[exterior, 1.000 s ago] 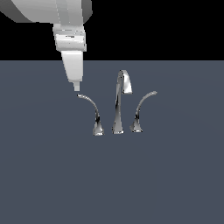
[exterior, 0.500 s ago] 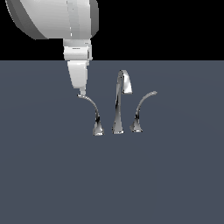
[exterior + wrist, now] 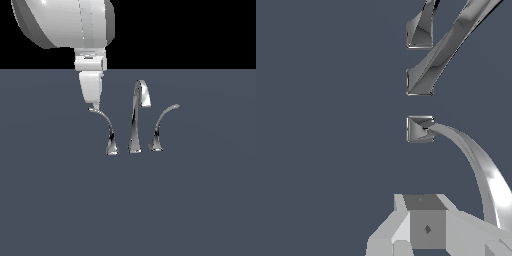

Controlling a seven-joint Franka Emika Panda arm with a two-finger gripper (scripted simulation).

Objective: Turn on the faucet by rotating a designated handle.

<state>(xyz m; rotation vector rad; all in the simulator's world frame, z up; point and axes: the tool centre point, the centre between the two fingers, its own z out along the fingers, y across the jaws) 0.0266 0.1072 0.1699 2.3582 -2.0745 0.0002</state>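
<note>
- The faucet [image 3: 136,120] stands on a flat slate-grey surface [image 3: 200,200], with its tall tapered spout [image 3: 137,115] in the middle; the spout's hooked tip turns toward the exterior view's right.
- The handle [image 3: 104,127], a thin chrome lever on a small flared base, stands just beside the spout on the exterior view's left and arcs up and away from the spout.
- A mirrored lever [image 3: 162,125] stands on the spout's other side, curving the opposite way.
- The white gripper [image 3: 93,106] hangs from the bulky arm [image 3: 65,22] directly above the handle's free end, farther from the spout than the handle's base, its tip touching or almost touching the lever's end.
- In the wrist view the handle [image 3: 476,165] sweeps from its base toward the gripper's [image 3: 426,227] body and passes close beside it.
- I cannot tell whether the fingers are parted or pressed together; nothing is seen gripped between them.
</note>
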